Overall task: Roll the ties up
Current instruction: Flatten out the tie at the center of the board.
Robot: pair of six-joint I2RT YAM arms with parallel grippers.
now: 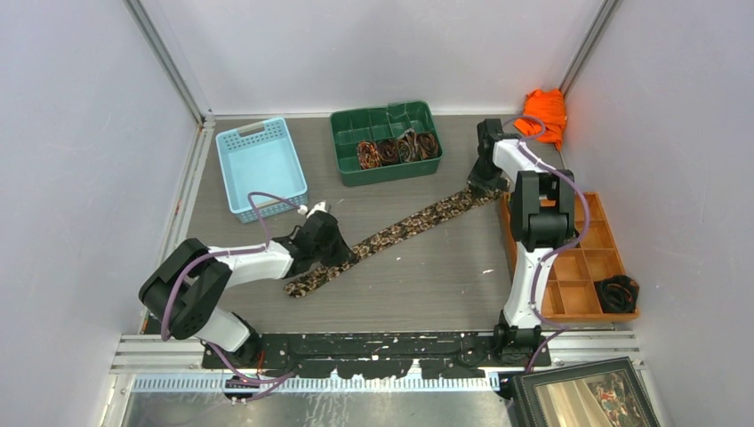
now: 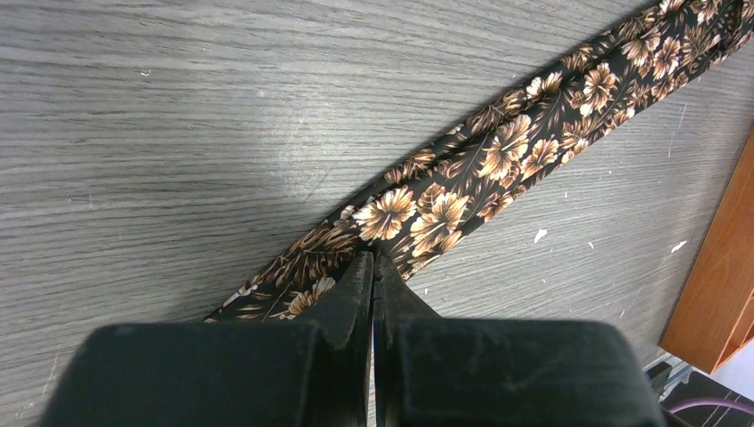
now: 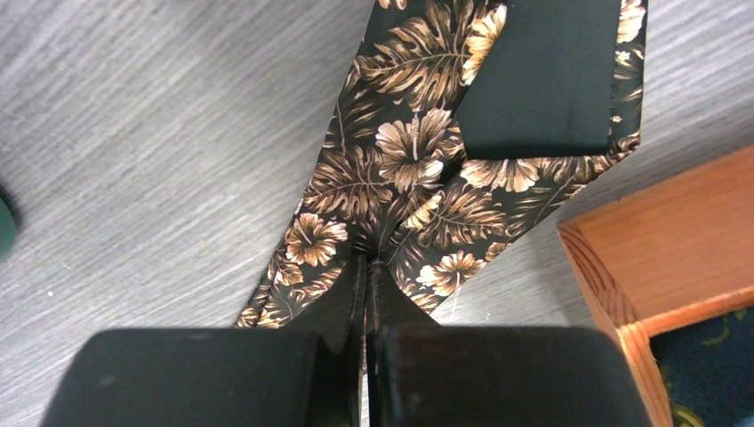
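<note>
One long tie (image 1: 418, 221) with a black and tan flower pattern lies flat in a diagonal across the table, from near left to far right. My left gripper (image 1: 342, 253) is shut on it near its near-left end; the left wrist view shows the closed jaws (image 2: 374, 258) pinching the fabric (image 2: 498, 160). My right gripper (image 1: 483, 189) is shut on the far-right end, where the cloth (image 3: 391, 169) puckers at the fingertips (image 3: 366, 261) and its black lining is turned up. Several rolled ties (image 1: 397, 149) sit in a green tray (image 1: 382, 175).
A light blue basket (image 1: 267, 207) stands at the back left. A wooden divider box (image 1: 578, 267), also in the right wrist view (image 3: 658, 258), lies right beside the right gripper and holds a black coil (image 1: 616, 292). An orange cloth (image 1: 544, 114) lies in the far right corner.
</note>
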